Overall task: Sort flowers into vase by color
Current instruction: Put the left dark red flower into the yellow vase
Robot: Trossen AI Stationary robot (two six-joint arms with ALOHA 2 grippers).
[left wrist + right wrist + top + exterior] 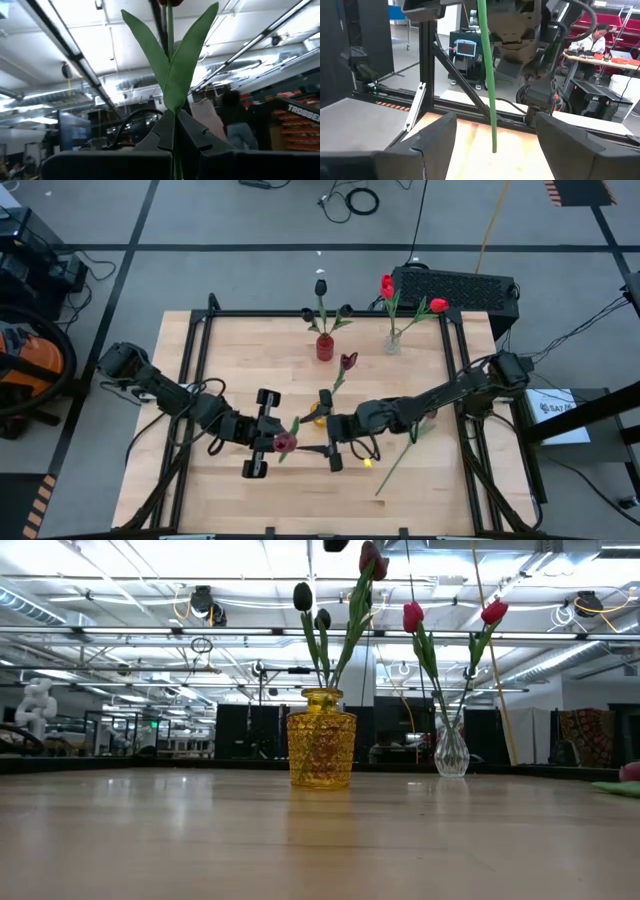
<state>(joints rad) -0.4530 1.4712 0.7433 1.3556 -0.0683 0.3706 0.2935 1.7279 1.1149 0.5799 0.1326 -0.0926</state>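
On the counter (200, 380), the yellow vase (321, 751) is our landmark, holding one dark red tulip; the clear vase (451, 753) beside it holds red ones. We should keep the held tulip (172, 55) upright while carrying it over. Our left tool (174, 131) pinches its stem; our right tool (492, 145) is spread around the stem's lower end, not touching.

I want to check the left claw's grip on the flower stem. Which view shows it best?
The left wrist view: the left claw is shut on the green stem just below its leaves. The high view shows claw and flower only from above, the right wrist view only the hanging stem, the low view nothing of the grip.
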